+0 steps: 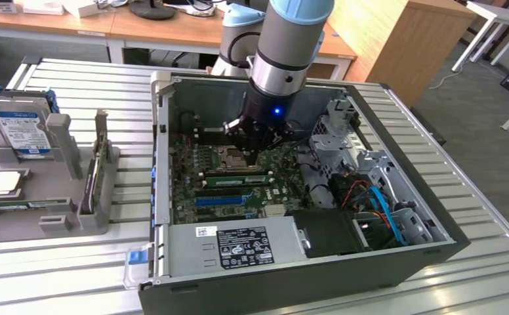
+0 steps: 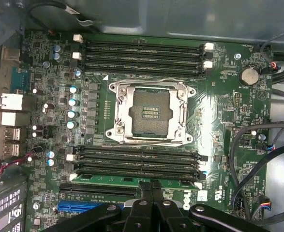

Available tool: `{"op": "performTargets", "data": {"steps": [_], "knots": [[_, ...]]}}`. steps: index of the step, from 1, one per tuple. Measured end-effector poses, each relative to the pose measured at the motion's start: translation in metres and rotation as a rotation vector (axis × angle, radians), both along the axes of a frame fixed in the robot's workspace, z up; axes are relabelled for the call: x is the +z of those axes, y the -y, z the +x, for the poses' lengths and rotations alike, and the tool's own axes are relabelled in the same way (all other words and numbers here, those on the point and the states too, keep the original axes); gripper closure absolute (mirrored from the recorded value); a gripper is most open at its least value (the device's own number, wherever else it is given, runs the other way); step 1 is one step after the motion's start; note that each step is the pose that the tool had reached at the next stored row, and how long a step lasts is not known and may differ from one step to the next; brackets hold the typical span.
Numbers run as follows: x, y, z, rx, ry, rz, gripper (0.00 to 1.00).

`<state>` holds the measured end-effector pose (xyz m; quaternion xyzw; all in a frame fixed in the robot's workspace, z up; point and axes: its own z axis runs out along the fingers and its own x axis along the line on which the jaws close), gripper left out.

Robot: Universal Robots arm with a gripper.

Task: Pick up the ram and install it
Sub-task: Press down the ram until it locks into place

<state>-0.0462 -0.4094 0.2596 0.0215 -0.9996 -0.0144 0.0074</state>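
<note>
The ram (image 2: pixel 112 182) is a thin green stick standing on edge in the motherboard memory slot closest to the blue slot; in the exterior view the ram (image 1: pixel 233 178) lies just in front of the processor socket. My gripper (image 2: pixel 151 185) hangs right over the stick's middle with its two black fingers pressed together, tips at or on the stick's top edge. Whether they touch it is not clear. In the exterior view my gripper (image 1: pixel 252 157) reaches down into the open computer case (image 1: pixel 162 131).
The silver processor socket (image 2: pixel 151 110) sits mid-board between banks of black memory slots (image 2: pixel 142 50). A blue slot (image 2: pixel 83 207) lies beside the ram. The power supply (image 1: pixel 237 246), cables (image 1: pixel 377 203) and drive cage crowd the case. A grey fixture (image 1: pixel 27 203) holds a hard drive (image 1: pixel 18 131).
</note>
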Motion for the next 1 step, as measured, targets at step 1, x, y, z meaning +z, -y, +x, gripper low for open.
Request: {"op": "performTargets", "data": {"steps": [1], "knots": [[0.0000, 0.0000, 0.0000, 0.000, 0.0000, -0.0001, 0.90]]}}
